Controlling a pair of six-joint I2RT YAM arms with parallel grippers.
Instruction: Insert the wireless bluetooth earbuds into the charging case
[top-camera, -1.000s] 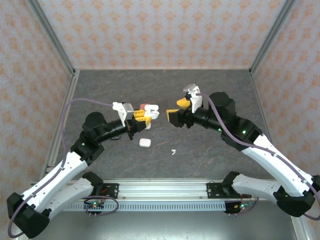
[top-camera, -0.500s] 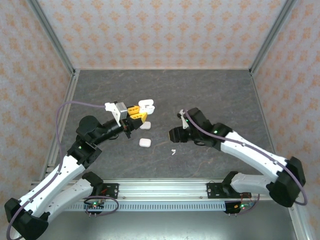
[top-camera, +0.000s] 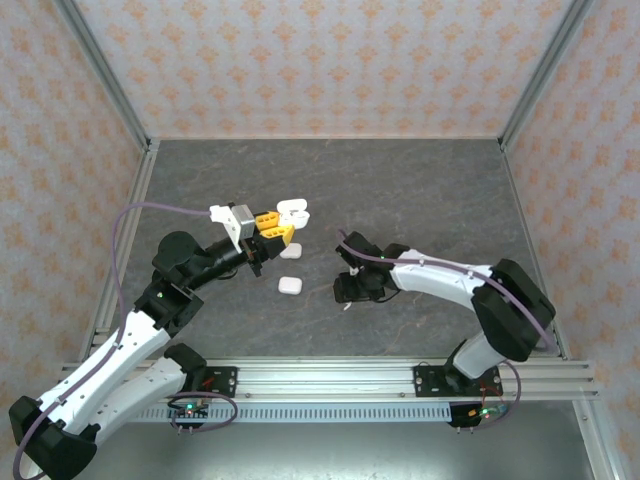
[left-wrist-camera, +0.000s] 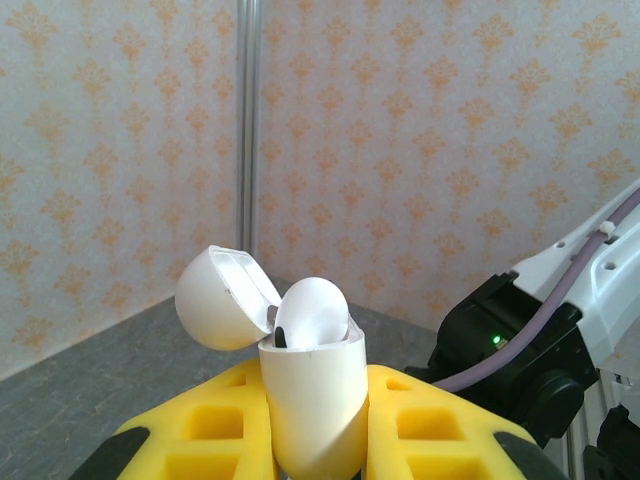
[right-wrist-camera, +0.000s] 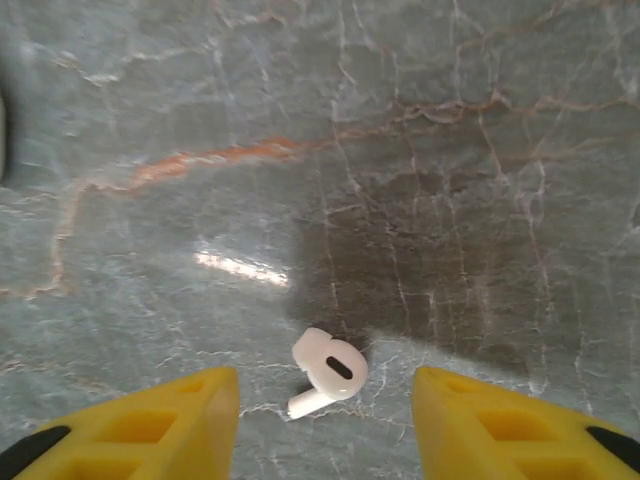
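Broadly, the dark marbled table is fenced by patterned walls at the back and both sides, with metal posts in the corners. Its far half and right side lie bare, so there is open room there. Everything small sits in the near middle.

Next in size, the left arm reaches up from the near left, and the right arm folds low across the near right. The two wrists are near each other but apart.

The left gripper is raised above the table and pinched on an open charging case, held upright between its yellow fingers. The lid is flipped back to the left, and a white rounded bud head sits in the case's mouth.

A closed case lies on the table between the two grippers, and another white case lies just under the raised one, partly hidden.

The right gripper is down at the table with its fingers spread. A white earbud lies on the surface in the gap between them, touching neither, its stem pointing down and left towards the wrist. Bare stone runs on beyond the bud.
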